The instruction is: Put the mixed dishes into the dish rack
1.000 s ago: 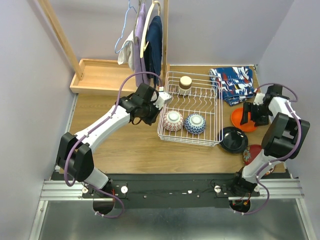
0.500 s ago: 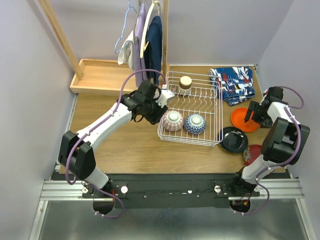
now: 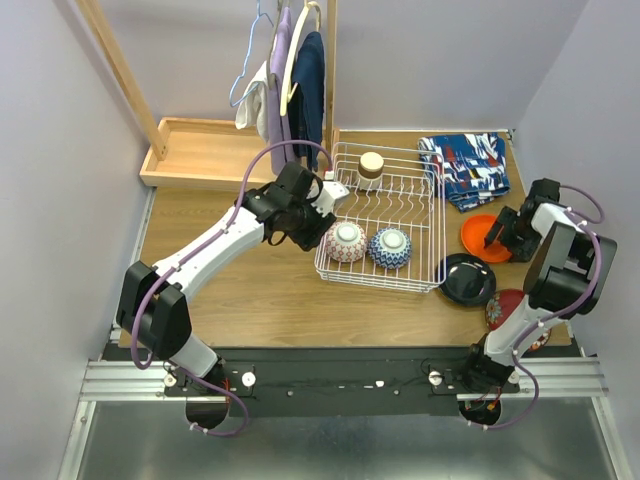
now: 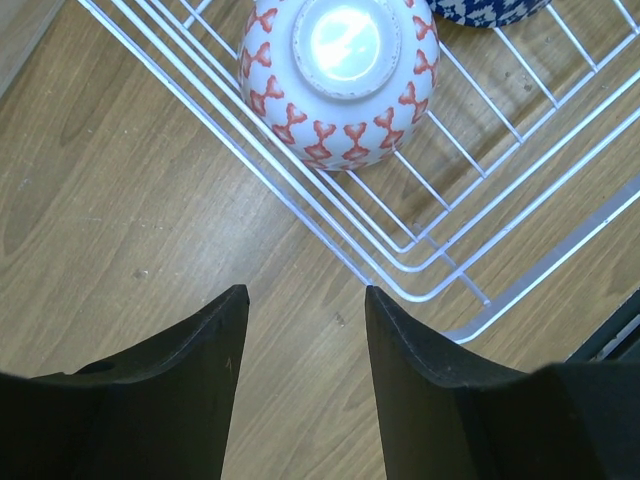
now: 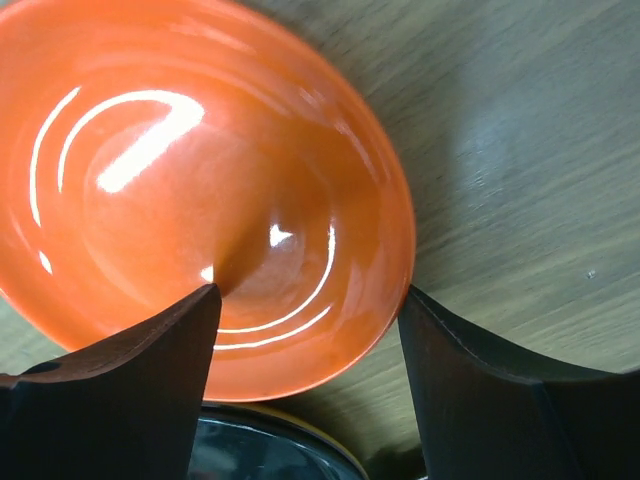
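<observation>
Left arm [image 3: 215, 245] reaching forward, jaws apart; right arm [image 3: 565, 265] folded, jaws apart.

On my feed the dish rack [image 3: 400, 195] sits in the middle of the table [image 3: 250, 290], with the cup [image 3: 371, 165] inside at its far edge and the left bowl [image 3: 347, 240] and right bowl [image 3: 390, 245] side by side along its near edge. The tray [image 3: 200, 155] lies behind it to the left, the cloth [image 3: 465, 168] behind to the right. Right of the rack, the far plate [image 3: 478, 235], middle plate [image 3: 466, 279] and near plate [image 3: 503, 305] run from the cloth toward me.
</observation>
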Motion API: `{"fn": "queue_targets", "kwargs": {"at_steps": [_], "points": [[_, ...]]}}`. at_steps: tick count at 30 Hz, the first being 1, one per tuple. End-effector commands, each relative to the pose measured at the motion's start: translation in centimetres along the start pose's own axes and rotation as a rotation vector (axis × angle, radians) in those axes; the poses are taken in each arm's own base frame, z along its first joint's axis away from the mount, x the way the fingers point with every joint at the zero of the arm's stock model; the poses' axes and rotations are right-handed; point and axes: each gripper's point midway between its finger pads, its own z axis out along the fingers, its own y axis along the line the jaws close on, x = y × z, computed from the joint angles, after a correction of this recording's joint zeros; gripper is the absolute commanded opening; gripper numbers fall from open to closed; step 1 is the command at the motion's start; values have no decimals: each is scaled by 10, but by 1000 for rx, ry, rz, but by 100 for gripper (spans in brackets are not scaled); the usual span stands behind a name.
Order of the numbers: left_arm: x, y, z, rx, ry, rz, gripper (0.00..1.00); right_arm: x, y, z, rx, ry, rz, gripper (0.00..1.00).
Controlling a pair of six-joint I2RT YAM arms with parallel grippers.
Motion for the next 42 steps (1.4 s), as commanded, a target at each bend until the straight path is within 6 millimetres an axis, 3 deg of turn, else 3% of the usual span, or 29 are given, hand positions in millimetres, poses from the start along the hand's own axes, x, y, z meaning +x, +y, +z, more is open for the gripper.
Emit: {"fn": "queue_targets", "kwargs": {"at_steps": [1, 6, 12, 15, 22, 26, 30, 33, 36, 37, 42], "points": [[9, 0, -5, -14, 15, 21, 59, 2, 9, 16, -72, 47, 122, 73], [13, -3, -3, -1, 28, 19, 59, 1, 20, 23, -150, 70, 153, 56], [17, -2, 1, 4, 44, 15, 59, -5, 40, 11, -267, 70, 161, 31], [17, -2, 4, 5, 47, 13, 59, -14, 48, -7, -314, 39, 137, 18], [23, -8, 8, 24, 39, -7, 59, -38, 66, -63, -430, -62, 10, 1], [23, -11, 4, 31, 19, -6, 59, -50, 71, -92, -463, -144, -54, 1], [31, -6, 1, 1, 18, -12, 59, -80, 72, -129, -447, -258, -61, 0], [31, 1, -8, -6, -12, -63, 49, -107, 70, -162, -410, -359, -69, 0], [18, 6, -23, 0, -66, -98, 9, -134, 68, -200, -355, -493, -78, 0], [16, 10, -25, -18, -72, -90, 0, -139, 68, -209, -345, -526, -84, 0], [24, 21, -9, -48, -24, -45, 0, -152, 90, -247, -276, -637, -150, 0]]}}
